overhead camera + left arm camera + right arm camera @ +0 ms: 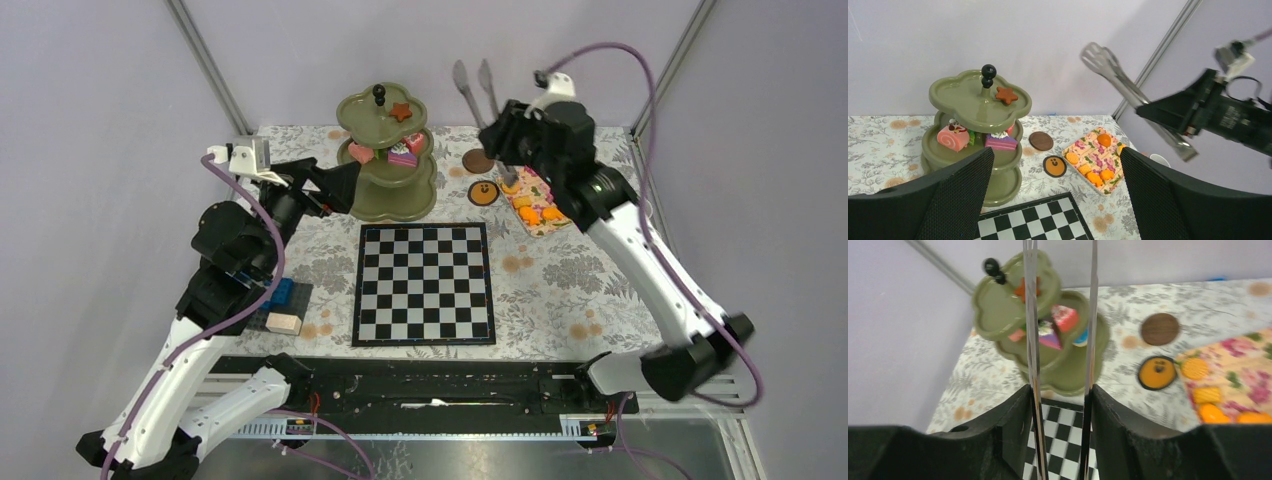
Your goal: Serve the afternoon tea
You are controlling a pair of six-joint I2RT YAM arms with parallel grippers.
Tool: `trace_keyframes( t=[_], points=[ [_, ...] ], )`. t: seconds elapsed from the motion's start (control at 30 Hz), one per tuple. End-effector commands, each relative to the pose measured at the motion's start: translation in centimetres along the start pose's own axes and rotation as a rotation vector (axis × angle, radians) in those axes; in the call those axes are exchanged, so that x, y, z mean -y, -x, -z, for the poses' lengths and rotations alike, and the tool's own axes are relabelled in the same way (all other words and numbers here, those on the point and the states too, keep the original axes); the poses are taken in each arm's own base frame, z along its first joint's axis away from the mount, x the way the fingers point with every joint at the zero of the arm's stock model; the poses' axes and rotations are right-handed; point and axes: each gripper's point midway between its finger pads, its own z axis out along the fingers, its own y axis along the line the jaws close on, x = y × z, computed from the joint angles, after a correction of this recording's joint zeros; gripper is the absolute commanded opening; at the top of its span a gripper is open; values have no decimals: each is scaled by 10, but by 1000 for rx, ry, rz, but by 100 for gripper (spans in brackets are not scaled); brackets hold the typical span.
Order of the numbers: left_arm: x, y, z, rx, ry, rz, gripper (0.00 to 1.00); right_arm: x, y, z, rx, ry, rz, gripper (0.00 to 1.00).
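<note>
Tongs [1032, 315] clamped in my R gripper [1060, 395], jaws part-closed on them, raised near orange pastries [545, 212]. L gripper [335, 185] wide open, empty, beside stand [385, 195]; I see it back-centre w/ cakes [953, 138].

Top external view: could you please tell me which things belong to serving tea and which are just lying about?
For the job: three-tier stand, cakes, star biscuit, orange pastries, patterned tray, tongs.
Lying about: chessboard, building blocks.
</note>
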Motion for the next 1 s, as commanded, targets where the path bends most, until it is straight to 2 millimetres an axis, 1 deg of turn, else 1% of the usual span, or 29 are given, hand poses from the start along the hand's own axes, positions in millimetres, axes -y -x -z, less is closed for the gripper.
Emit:
trace_keyframes(
  t=[0.0, 0.03, 0.07, 0.1, 0.17, 0.3, 0.37, 0.43, 0.53, 0.6, 0.67, 0.8, 0.97],
  points=[
    [-4, -7, -6, -4, 7, -30, 99, 88, -12, 27, 42, -260, 34, 51],
    [-7, -12, -7, -14, 13, -39, 99, 113, -20, 32, 27, -305, 10, 51],
    [-8, -14, -8, -19, 18, -47, 99, 127, -33, 35, 2, -330, -5, 50],
    [-11, -19, -9, -28, 26, -58, 99, 148, -44, 40, -20, -370, -22, 50],
    [-18, -31, -12, -51, 45, -80, 99, 172, -67, 47, -78, -423, -37, 50],
    [-28, -52, -18, -93, 76, -103, 99, 195, -112, 49, -229, -488, -36, 52],
    [-31, -63, -21, -116, 82, -106, 99, 202, -131, 45, -312, -485, -49, 53],
    [-32, -71, -23, -134, 79, -109, 99, 206, -148, 37, -376, -475, -68, 53],
    [-33, -79, -24, -152, 73, -119, 99, 208, -156, 21, -424, -442, -69, 54],
    [-36, -83, -23, -158, 77, -131, 99, 205, -159, 10, -456, -405, -65, 55],
    [-40, -88, -23, -164, 92, -141, 99, 210, -162, 3, -481, -410, -50, 55],
    [-45, -93, -20, -169, 102, -153, 99, 216, -163, -9, -506, -416, -19, 55],
    [-45, -96, -21, -177, 96, -157, 99, 219, -163, -17, -513, -413, -14, 54]
  ],
)
